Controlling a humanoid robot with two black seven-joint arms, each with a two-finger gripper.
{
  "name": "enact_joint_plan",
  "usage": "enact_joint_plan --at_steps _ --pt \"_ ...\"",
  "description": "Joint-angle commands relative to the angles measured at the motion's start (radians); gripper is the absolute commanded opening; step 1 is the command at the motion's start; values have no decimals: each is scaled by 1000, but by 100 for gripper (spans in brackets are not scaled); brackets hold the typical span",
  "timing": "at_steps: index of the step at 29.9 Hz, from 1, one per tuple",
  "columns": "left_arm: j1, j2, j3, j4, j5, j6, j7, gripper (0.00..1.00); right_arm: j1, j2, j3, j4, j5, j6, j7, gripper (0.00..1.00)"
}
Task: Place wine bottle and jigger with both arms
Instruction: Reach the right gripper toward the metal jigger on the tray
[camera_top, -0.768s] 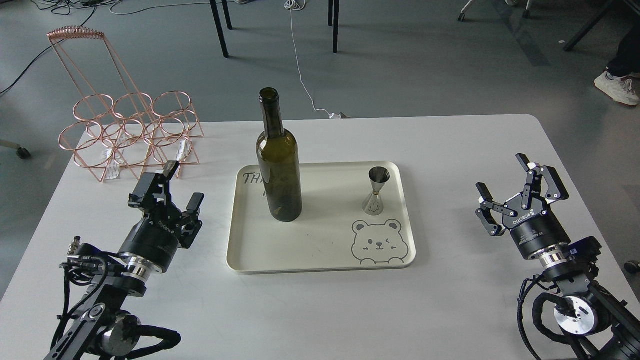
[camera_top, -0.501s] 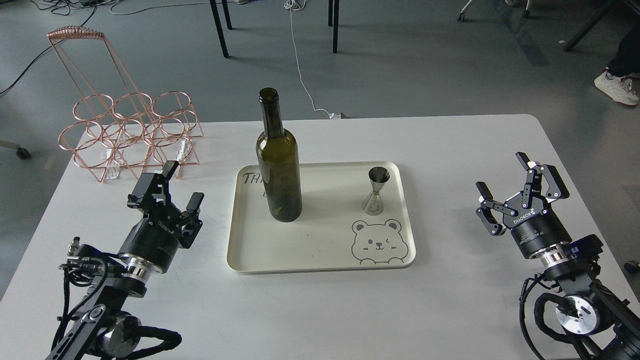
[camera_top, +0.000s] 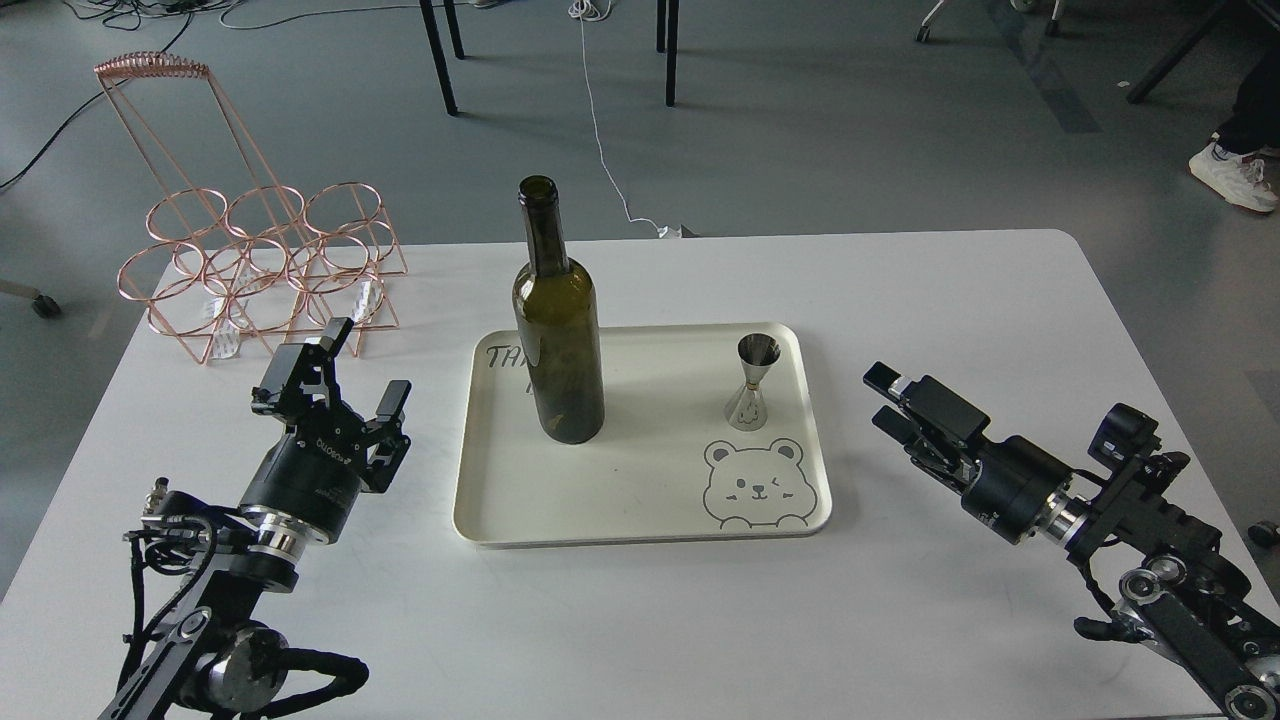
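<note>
The dark olive-green wine bottle (camera_top: 560, 330) stands upright on the left part of the cream tray (camera_top: 640, 535). The small silver jigger (camera_top: 752, 385) stands upright on the tray's right part, above a bear drawing. My left gripper (camera_top: 368, 362) is open and empty, left of the tray and well apart from the bottle. My right gripper (camera_top: 880, 395) lies low and points left toward the tray's right edge. Its two fingers are one above the other, apart and empty, to the right of the jigger.
A copper wire bottle rack (camera_top: 260, 270) stands at the white table's (camera_top: 900, 290) back left corner, behind my left gripper. Beyond the table are a grey floor, chair legs, cables and a person's shoe (camera_top: 1235, 170).
</note>
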Motion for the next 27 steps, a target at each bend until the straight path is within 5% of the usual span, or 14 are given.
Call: enact_joint_plan --at_steps 1,9,27 --pt "0 2 0 0 0 -1 0 98 8 14 -45 2 -278 -180 0 99" --pt "0 4 0 0 0 -3 0 98 97 41 -83 -60 -528 -415 0 99" --pt "-2 6 0 -1 0 -4 0 98 252 170 -207 -290 -528 -446 0 99"
